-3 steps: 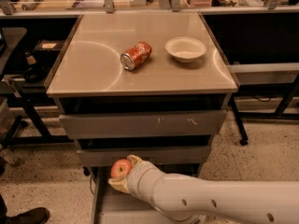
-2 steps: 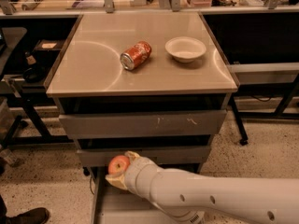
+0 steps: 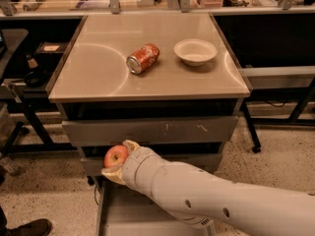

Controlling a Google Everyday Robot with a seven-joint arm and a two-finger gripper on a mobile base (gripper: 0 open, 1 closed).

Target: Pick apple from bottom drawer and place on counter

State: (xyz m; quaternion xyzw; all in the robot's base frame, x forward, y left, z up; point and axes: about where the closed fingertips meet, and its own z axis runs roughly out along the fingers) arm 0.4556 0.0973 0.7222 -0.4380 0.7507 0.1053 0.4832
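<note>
One apple, red with a yellow patch, pinched between the two fingers of my hand, one finger over it and one under. It hangs above the floor of the bottom drawer, which stands pulled out beneath. One worktop, lying above and beyond the hand, with its front edge between the apple and any landing spot. I judge the coming move to be up first, then forward over that edge. One soda can, on its side near the centre. One bowl, right of the can and apart from it. Bare surface lies front-left, nearest the hand.
</note>
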